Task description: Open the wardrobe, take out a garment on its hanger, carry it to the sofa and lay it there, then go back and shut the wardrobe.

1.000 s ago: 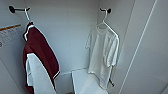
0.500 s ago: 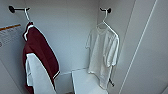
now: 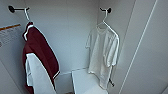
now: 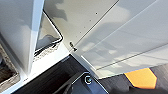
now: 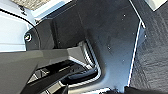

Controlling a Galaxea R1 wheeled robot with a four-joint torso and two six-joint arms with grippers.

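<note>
I cannot tell from either wrist camera whether my left or right gripper is apart or together; both hang low, over dark floor and my own base, near a white panel edge, and neither holds anything that I can see. Ahead, the wardrobe (image 3: pixel 140 50) stands open, so I judge the step in hand to be reaching for the garment (image 3: pixel 103 53). The white T-shirt hangs inside on the right, on its hanger (image 3: pixel 106 23), whose hook sits over a dark peg (image 3: pixel 109 10) on the side wall. To do this well I should grip the hanger near the hook, not the thin fabric, and lift upward before drawing it out, so the hook clears the peg. The maroon jacket (image 3: pixel 41 53) on the left hangs well apart from the shirt and should be left alone. The shirt's lower hem nears a white ledge (image 3: pixel 83 80); whether it touches is hard to make out, and most of the hanger is covered by the shirt.
</note>
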